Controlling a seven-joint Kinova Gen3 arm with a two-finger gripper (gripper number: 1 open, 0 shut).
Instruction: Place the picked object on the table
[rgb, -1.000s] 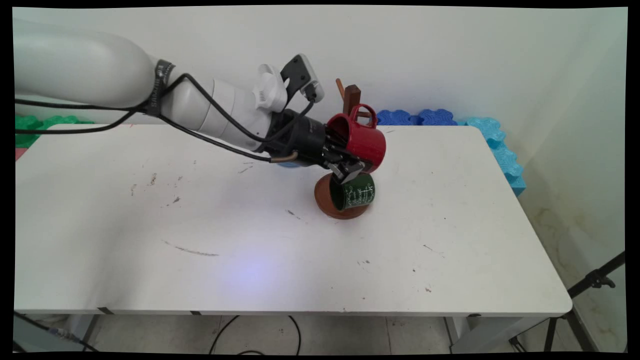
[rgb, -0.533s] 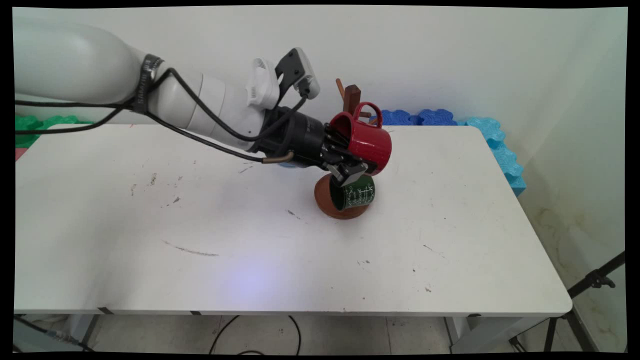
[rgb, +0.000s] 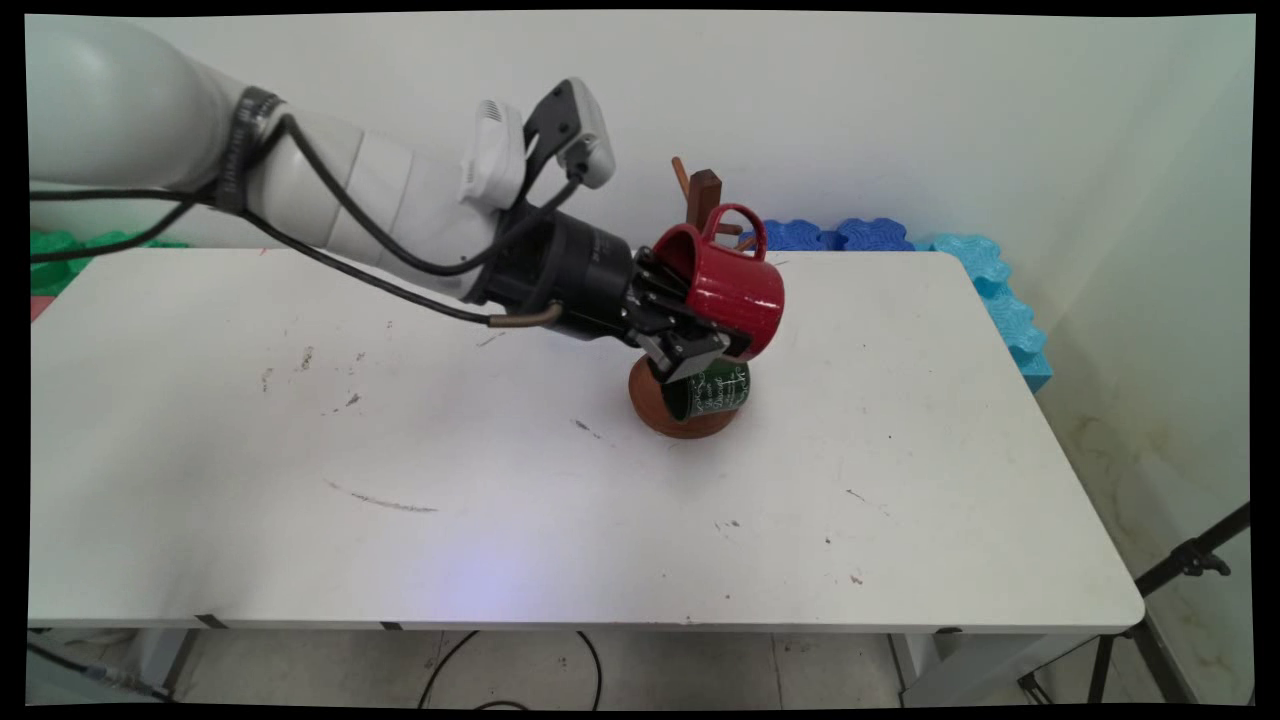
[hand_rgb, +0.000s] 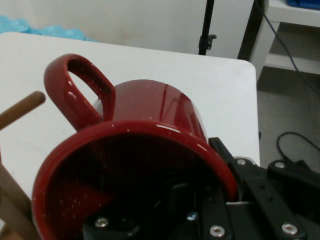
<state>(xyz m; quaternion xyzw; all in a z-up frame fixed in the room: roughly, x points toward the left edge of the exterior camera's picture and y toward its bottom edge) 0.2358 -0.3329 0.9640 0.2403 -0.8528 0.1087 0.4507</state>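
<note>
black two-finger gripper (rgb: 705, 345): fingers pinching the rim wall of a glossy red ceramic mug (rgb: 735, 290), one finger inside the mouth, one outside. mug held on its side above the table, mouth toward the arm, loop handle (rgb: 737, 222) uppermost. in the hand view the same mug (hand_rgb: 145, 150) fills the frame, a wooden peg (hand_rgb: 20, 110) just beside its handle (hand_rgb: 75, 92).

dark brown wooden mug stand, upright post with pegs (rgb: 703, 198): directly behind the handle; round base (rgb: 655, 400) on the white table (rgb: 300, 450).

dark green mug with white lettering (rgb: 712, 390): hangs low on the stand, just beneath the gripper.

blue foam blocks (rgb: 850, 235): table's far edge, against the wall.
</note>
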